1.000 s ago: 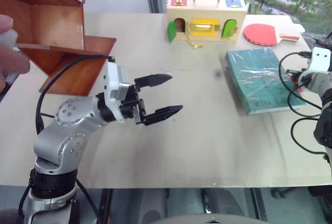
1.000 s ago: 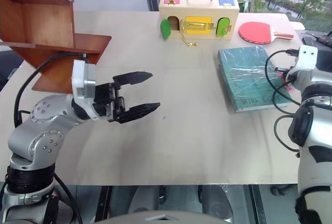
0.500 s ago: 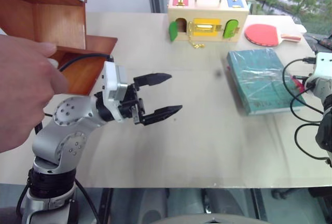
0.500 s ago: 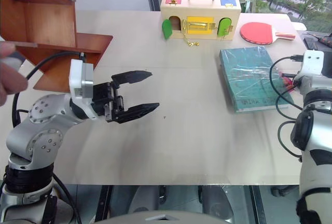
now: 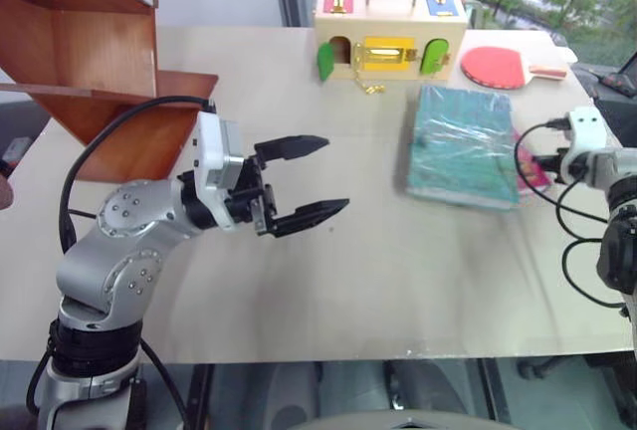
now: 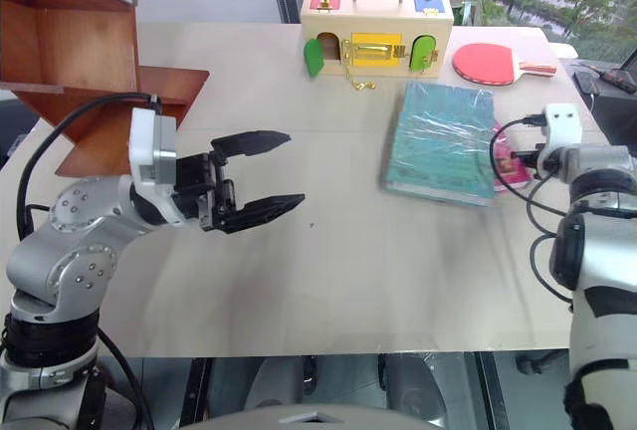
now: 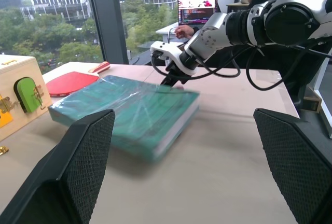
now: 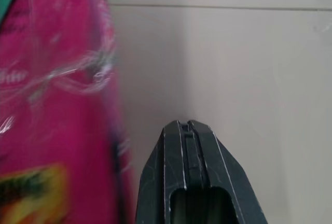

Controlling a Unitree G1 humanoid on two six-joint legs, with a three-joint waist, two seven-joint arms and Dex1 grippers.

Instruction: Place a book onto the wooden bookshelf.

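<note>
The teal book point(image 5: 463, 146) lies flat and askew on the right half of the table, its plastic wrap glinting. A magenta-pink book point(image 6: 510, 166) peeks out along its right edge. My right gripper point(image 8: 188, 126) is shut, tip low over the tabletop right beside the pink book point(image 8: 52, 105); the left wrist view shows it point(image 7: 174, 79) at the teal book's point(image 7: 129, 110) far edge. My left gripper point(image 5: 336, 173) hovers open and level over the table's left-middle, pointing toward the book with nothing between its fingers. The wooden bookshelf point(image 5: 90, 62) stands at the far left.
A pale wooden toy box point(image 5: 390, 37) with coloured doors and a red table-tennis paddle point(image 5: 503, 64) sit along the back edge. Cables loop around my right wrist. Behind the table a person sits by a laptop point(image 7: 197, 9).
The teal book has slid left and turned, uncovering the pink book at its right. My right gripper has moved left and down. A person's hand has left the left side.
</note>
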